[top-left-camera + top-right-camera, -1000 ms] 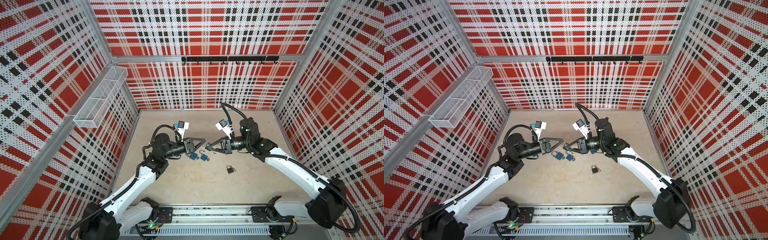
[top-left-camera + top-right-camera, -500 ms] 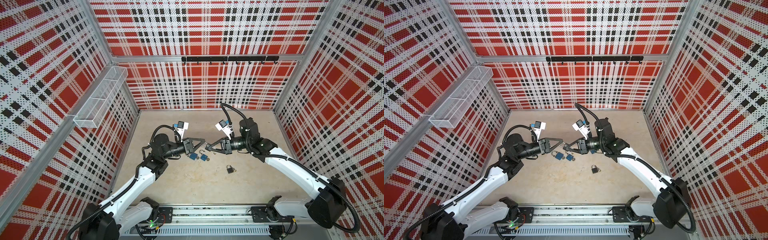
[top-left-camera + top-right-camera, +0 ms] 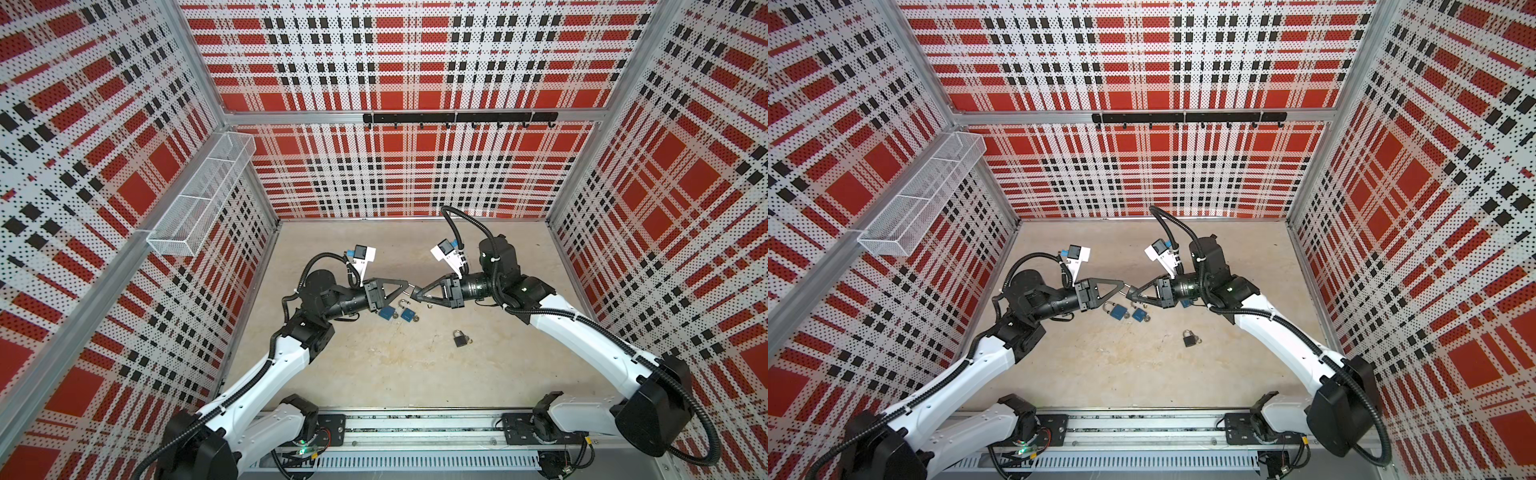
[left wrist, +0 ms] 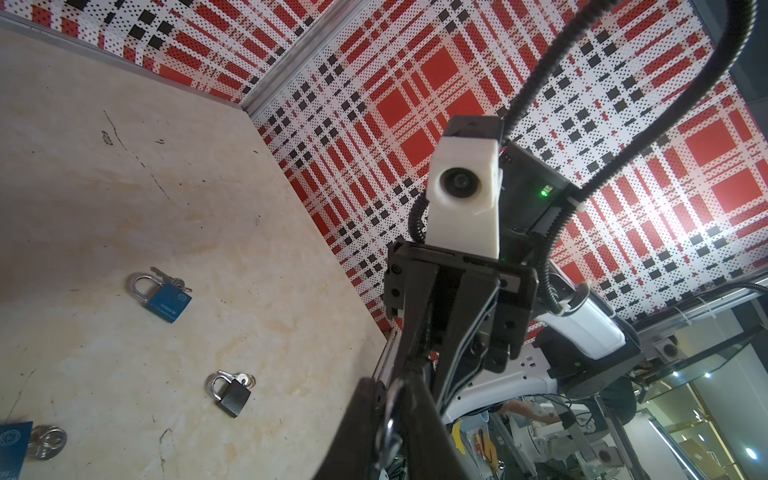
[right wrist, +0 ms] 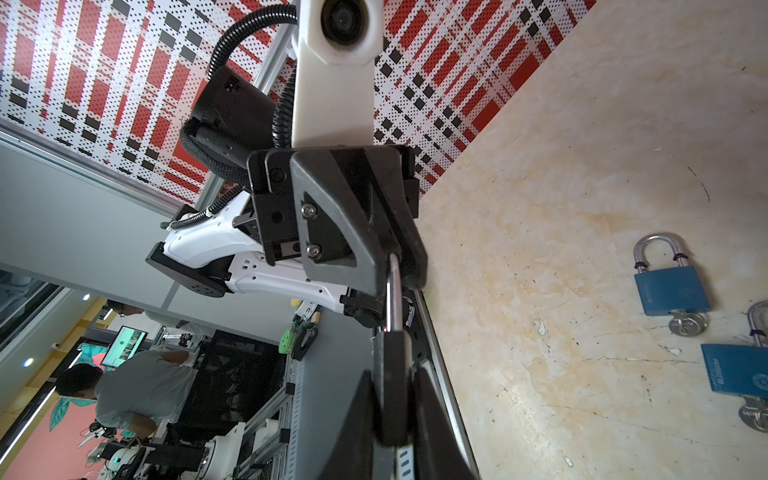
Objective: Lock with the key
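Over the middle of the table my two grippers meet tip to tip. My right gripper (image 5: 392,374) is shut on the body of a black padlock (image 5: 390,399). The padlock's silver shackle (image 5: 394,299) runs straight across into my left gripper (image 5: 395,266). In the left wrist view the left gripper (image 4: 390,390) is shut on that shackle (image 4: 388,428). In both top views the left gripper (image 3: 409,286) (image 3: 1126,286) and the right gripper (image 3: 416,293) (image 3: 1130,295) hang high above the table. The held padlock's key is hidden.
Two blue padlocks (image 3: 386,312) (image 3: 408,314) lie on the table right under the grippers, each with a key in it. A black padlock (image 3: 460,340) with a key lies nearer the front. A wire basket (image 3: 199,195) hangs on the left wall.
The left gripper's jaws have narrowed onto the shackle. Both arms have stayed almost where they were.
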Available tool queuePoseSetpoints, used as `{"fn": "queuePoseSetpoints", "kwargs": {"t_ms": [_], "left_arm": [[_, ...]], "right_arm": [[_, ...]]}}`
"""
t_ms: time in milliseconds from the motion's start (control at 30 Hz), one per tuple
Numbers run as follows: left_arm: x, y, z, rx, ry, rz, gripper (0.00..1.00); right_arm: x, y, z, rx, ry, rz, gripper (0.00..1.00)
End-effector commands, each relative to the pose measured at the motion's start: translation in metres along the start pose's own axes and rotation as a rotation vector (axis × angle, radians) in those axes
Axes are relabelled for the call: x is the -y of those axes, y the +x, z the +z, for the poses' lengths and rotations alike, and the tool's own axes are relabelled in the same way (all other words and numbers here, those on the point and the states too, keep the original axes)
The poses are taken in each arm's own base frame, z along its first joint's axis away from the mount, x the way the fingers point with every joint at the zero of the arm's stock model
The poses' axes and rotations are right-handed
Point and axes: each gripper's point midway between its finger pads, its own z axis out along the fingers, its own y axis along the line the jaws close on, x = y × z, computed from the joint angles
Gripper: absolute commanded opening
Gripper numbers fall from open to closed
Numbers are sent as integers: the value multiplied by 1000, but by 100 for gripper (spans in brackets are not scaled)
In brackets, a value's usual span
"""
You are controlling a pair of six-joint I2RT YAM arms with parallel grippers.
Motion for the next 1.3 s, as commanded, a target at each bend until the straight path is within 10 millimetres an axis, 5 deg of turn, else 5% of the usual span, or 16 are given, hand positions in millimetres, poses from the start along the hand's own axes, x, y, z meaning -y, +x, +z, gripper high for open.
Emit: {"fn": "queuePoseSetpoints", "kwargs": {"t_ms": [0, 333, 700, 1267], "left_arm": [[6, -3, -3, 12, 21, 18, 16], [-6, 2, 0, 2, -3, 3, 0], [-22, 8, 1, 7, -43, 4, 0], [-13, 19, 6, -1, -29, -1, 0]], "right_arm": [[-11, -14, -2, 28, -26, -72, 0], [-18, -16, -2, 40, -73, -63, 0], [-31, -18, -4, 59, -144, -49, 0], [-30, -29, -3, 108, -159, -42, 0]]}}
